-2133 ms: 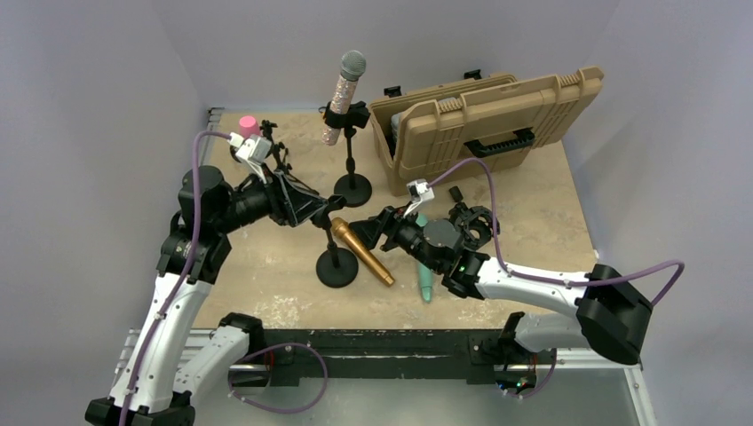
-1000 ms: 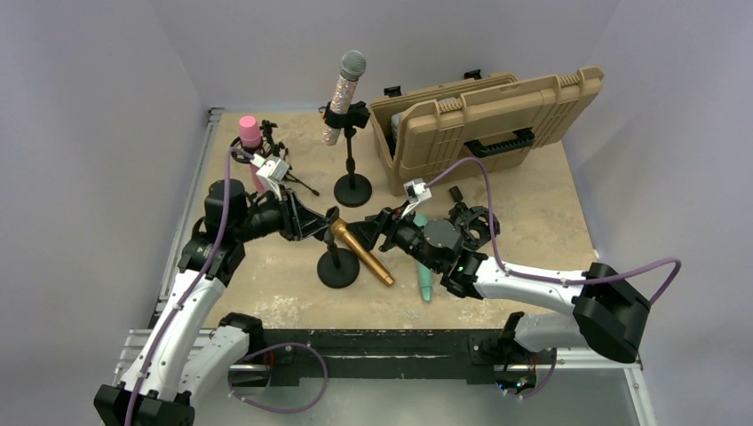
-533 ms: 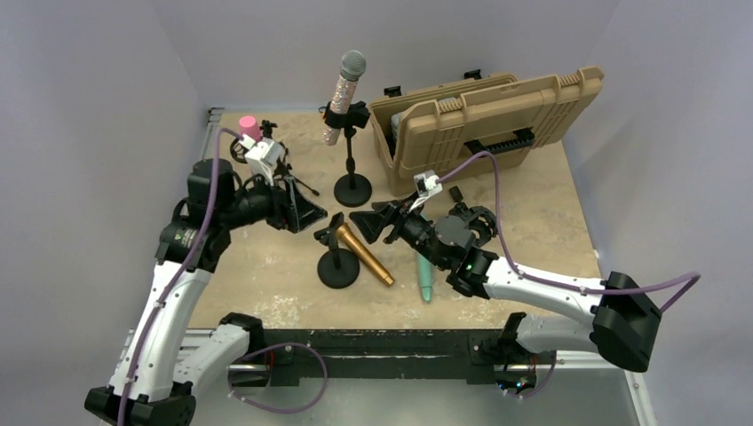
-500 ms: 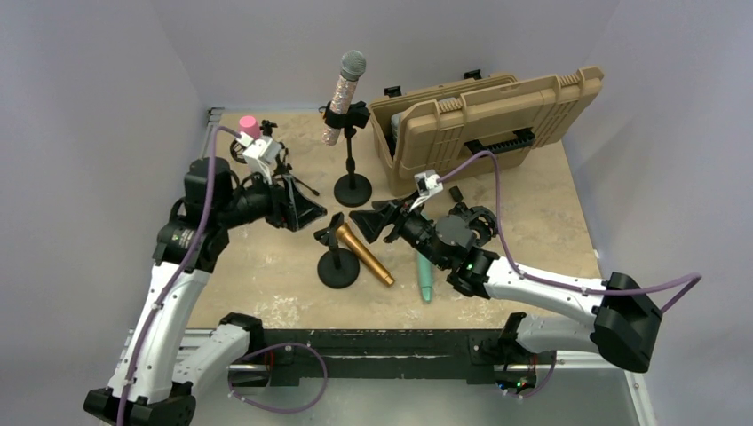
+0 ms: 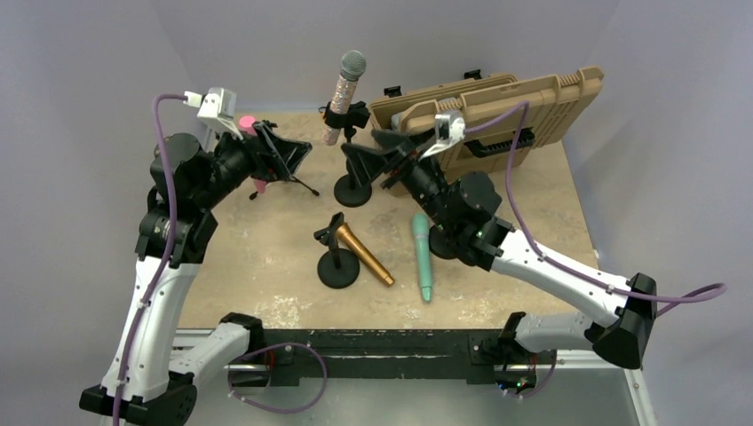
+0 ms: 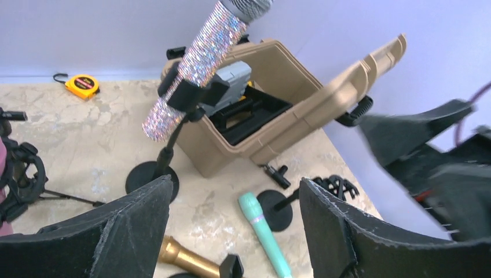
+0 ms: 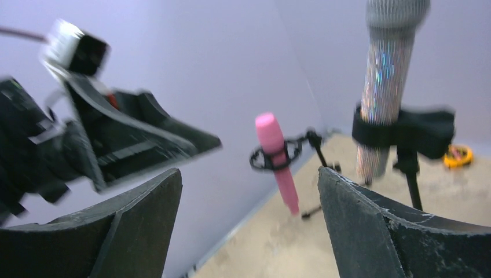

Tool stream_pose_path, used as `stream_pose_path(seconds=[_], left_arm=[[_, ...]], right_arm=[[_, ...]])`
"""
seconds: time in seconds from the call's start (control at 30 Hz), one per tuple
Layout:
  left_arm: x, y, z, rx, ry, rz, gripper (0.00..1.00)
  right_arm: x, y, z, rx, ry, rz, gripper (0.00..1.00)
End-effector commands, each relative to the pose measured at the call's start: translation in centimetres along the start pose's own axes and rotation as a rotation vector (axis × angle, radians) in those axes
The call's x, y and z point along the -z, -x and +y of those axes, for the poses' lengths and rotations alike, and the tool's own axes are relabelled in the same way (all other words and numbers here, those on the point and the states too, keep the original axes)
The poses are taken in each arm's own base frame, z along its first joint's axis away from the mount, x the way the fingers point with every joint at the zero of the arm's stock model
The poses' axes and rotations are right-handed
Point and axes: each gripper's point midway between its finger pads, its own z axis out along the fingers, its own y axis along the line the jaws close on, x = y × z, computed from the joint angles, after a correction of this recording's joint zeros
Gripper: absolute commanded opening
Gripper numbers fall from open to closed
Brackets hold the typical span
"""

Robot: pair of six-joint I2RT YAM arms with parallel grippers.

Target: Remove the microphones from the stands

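A glittery microphone [image 5: 342, 98] [image 6: 197, 69] [image 7: 382, 87] stands clipped in a black stand [image 5: 352, 189] at the back. A pink microphone [image 5: 249, 124] [image 7: 278, 162] sits in a tripod stand at the back left. A gold microphone [image 5: 362, 253] [image 6: 185, 260] lies on the table against a small black stand [image 5: 337, 266]. A teal microphone [image 5: 422, 257] [image 6: 263, 231] lies loose beside it. My left gripper [image 5: 297, 158] [image 6: 235, 182] hangs open and empty left of the glittery microphone's stand. My right gripper [image 5: 358, 142] [image 7: 249, 171] hangs open and empty just right of it.
An open tan case [image 5: 497, 115] [image 6: 272, 98] stands at the back right. A yellow tape measure [image 6: 84, 86] [image 7: 457, 155] lies near the back wall. Another round black stand base [image 5: 441, 240] [image 6: 277, 208] sits under my right arm.
Both grippers opened, drew away from the gold microphone and its small stand, then rose and swung toward the back. The gold microphone stays lying beside the stand.
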Motion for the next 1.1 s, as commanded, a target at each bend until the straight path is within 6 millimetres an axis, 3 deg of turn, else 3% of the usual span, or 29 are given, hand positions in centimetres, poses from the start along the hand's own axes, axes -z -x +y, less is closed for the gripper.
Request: stream_pose_path(seconds=[0.0, 0.2, 0.33, 0.57, 0.87, 1.07], left_arm=[[-1.0, 4.8, -0.4, -0.024, 0.008, -0.152, 0.78], [-2.1, 2.8, 1.2, -0.122, 0.026, -0.099, 0.79], [-2.1, 1.3, 1.8, -0.159, 0.023, -0.072, 0.79], [-2.2, 0.8, 1.0, -0.164, -0.036, -0.07, 0.79], [-2.6, 0.3, 1.4, -0.158, -0.03, -0.056, 0.79], [-2.5, 0.3, 1.3, -0.159, -0.032, -0.057, 0.79]], right_arm=[[-3.1, 7.3, 0.7, 0.079, -0.025, -0.138, 0.87], [-7.1, 10.9, 2.0, 0.102, -0.042, -0.2, 0.92], [-10.3, 9.8, -0.4, 0.09, -0.152, -0.17, 0.94], [-14.6, 8.4, -4.2, 0.127, -0.279, -0.13, 0.95], [-15.5, 8.2, -9.7, 0.233, -0.419, -0.096, 0.94], [-15.5, 7.2, -10.5, 0.275, -0.422, -0.06, 0.92]])
